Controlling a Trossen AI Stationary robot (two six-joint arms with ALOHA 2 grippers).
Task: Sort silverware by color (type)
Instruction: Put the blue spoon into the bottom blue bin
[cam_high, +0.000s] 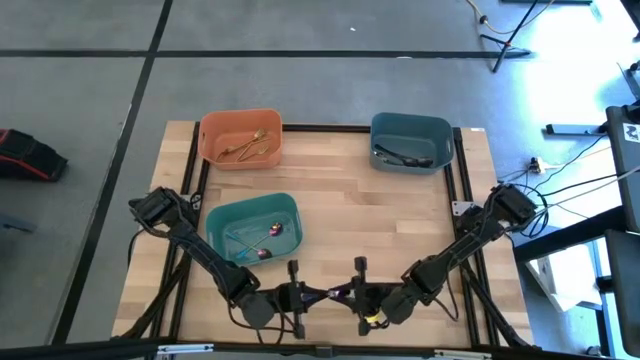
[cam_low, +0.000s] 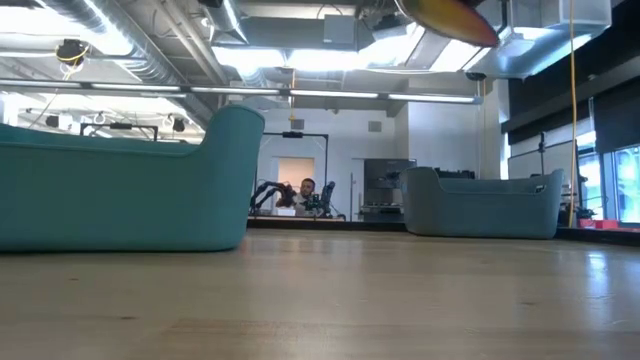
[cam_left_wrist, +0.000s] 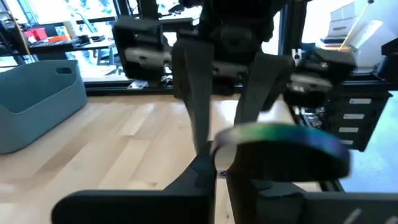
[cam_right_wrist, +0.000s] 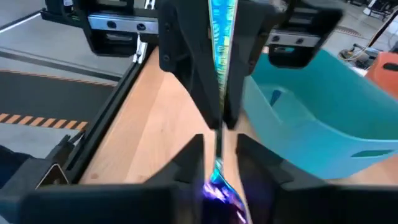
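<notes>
One iridescent piece of silverware spans the gap between my two grippers near the table's near edge. My left gripper and my right gripper face each other, and only the left is shut on it. In the right wrist view its teal-blue handle runs away from the camera and its purple-pink end is close. Other purple pieces lie in the teal bin, gold ones in the orange bin, black ones in the blue-grey bin. My left gripper pinches the teal-blue handle between its two fingers, coming level from the table's left, along the piece. A shiny end shows beside its own fingers in the left wrist view. My right gripper is letting go of the purple-pink end between its fingers, coming level from the table's right, along the piece. The piece runs straight from one gripper to the other.
The teal bin stands just beyond the left gripper toward the far left. The orange and blue-grey bins sit along the far edge. Bare wood lies between the bins and the grippers. Black frame rails run along the table's sides.
</notes>
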